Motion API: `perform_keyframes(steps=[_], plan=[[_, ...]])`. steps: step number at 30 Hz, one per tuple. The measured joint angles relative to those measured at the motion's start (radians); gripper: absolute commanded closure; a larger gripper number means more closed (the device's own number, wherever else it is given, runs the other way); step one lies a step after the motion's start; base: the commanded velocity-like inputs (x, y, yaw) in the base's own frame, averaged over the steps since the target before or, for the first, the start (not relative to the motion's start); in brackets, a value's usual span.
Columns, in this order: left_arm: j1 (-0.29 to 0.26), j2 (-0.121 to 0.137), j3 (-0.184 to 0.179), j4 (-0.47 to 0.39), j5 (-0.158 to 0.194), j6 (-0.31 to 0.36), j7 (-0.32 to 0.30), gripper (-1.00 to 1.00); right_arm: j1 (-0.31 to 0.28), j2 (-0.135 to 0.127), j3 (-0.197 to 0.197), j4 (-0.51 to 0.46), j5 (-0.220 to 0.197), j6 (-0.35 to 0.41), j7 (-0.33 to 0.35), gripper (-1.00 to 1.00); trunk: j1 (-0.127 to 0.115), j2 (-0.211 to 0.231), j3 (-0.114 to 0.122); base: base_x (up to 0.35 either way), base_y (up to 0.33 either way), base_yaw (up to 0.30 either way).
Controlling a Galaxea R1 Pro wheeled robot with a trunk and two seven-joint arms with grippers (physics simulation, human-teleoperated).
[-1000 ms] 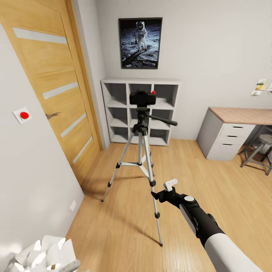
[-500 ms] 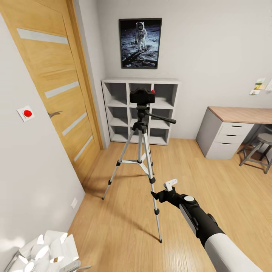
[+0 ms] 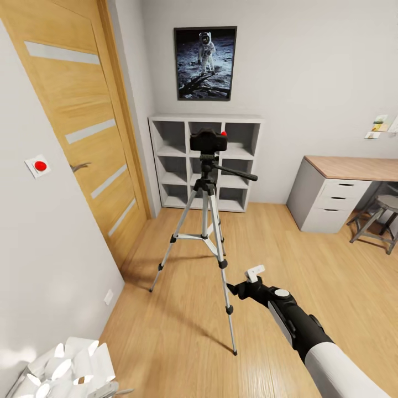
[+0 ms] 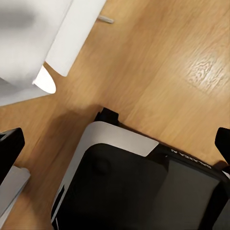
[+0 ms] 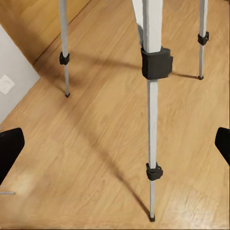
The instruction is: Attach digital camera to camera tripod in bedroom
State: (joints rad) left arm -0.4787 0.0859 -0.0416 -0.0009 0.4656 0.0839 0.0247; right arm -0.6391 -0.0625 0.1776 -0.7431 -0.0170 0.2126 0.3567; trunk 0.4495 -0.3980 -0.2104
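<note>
Camera (image 3: pixel 208 141) sits atop tripod (image 3: pixel 205 232) at twelve o'clock, attachment apparently complete; right gripper (image 3: pixel 245 282), fingers spread and empty, low at five o'clock, need only clear the near leg.

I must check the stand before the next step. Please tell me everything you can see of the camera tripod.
The camera tripod stands upright on the wood plank floor, in front of the white cube shelf. It has three spread silver telescoping legs with black joints and feet, a thin brace between them, and a black head with a long pan handle pointing sideways. The digital camera sits on its head. The right gripper, open, is beside the nearest leg, apart from it.
</note>
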Motion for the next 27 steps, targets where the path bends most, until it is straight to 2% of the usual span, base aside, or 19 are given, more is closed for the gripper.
perform_keyframes(steps=[1,2,4,5,6,7,10,15,17,20,22,27], plan=[[0.004,0.000,0.000,0.000,0.000,0.000,0.000,-1.00,0.000,-0.018,0.000,0.026,-0.001,0.000,-0.002,-1.00,0.000,0.000,0.000,0.000,0.000,0.000],[0.015,0.000,0.000,0.000,0.000,-0.004,-0.001,-1.00,0.000,-0.047,-0.001,0.079,-0.001,0.000,-0.003,-1.00,0.000,0.000,0.000,0.000,0.000,0.000],[0.022,0.000,-0.001,0.000,0.000,-0.006,-0.001,-1.00,0.000,-0.064,0.000,0.128,-0.003,-0.001,-0.004,-1.00,0.000,0.000,0.000,0.000,0.000,0.000],[0.027,0.000,-0.001,0.000,0.000,-0.007,-0.001,-1.00,0.000,-0.076,-0.001,0.182,-0.003,-0.005,-0.004,-1.00,0.000,0.000,0.000,0.000,0.000,0.000],[0.039,0.000,0.000,0.000,0.000,-0.007,-0.002,-1.00,-0.001,-0.113,-0.002,0.288,-0.005,-0.016,-0.007,-1.00,0.000,0.000,0.000,0.000,0.000,0.000],[0.043,0.000,0.000,0.000,0.000,-0.006,-0.002,-1.00,0.001,-0.126,0.000,0.476,-0.003,-0.020,-0.008,-1.00,0.000,0.000,0.000,0.000,0.000,0.000],[0.061,0.000,-0.001,0.000,0.000,-0.007,-0.002,-1.00,-0.001,-0.138,0.001,0.681,-0.005,-0.056,-0.010,-1.00,0.000,0.000,0.000,0.000,0.000,0.000],[0.085,-0.002,-0.001,0.001,0.000,-0.008,-0.003,-1.00,-0.001,-0.142,-0.002,0.745,-0.008,-0.101,-0.017,-1.00,0.000,0.000,0.000,0.000,0.000,0.000],[0.091,-0.005,-0.001,0.001,0.000,-0.008,-0.003,-1.00,0.028,-0.142,-0.001,0.760,-0.009,-0.115,-0.030,-1.00,0.000,0.000,0.000,0.000,0.000,0.000],[0.098,-0.007,0.000,0.000,0.001,-0.008,-0.002,-1.00,0.083,-0.139,-0.001,0.768,-0.010,-0.122,-0.052,-1.00,0.000,0.000,0.000,0.000,0.000,0.000],[0.107,-0.008,0.000,0.000,0.001,-0.009,-0.002,-1.00,0.149,-0.135,-0.004,0.772,-0.015,-0.127,-0.079,-1.00,0.000,0.000,0.000,0.000,0.000,0.000],[0.115,-0.011,0.000,0.000,0.001,-0.010,-0.002,-1.00,0.245,-0.130,-0.007,0.775,-0.045,-0.132,-0.127,-1.00,0.000,0.000,0.000,0.000,0.000,0.000]])
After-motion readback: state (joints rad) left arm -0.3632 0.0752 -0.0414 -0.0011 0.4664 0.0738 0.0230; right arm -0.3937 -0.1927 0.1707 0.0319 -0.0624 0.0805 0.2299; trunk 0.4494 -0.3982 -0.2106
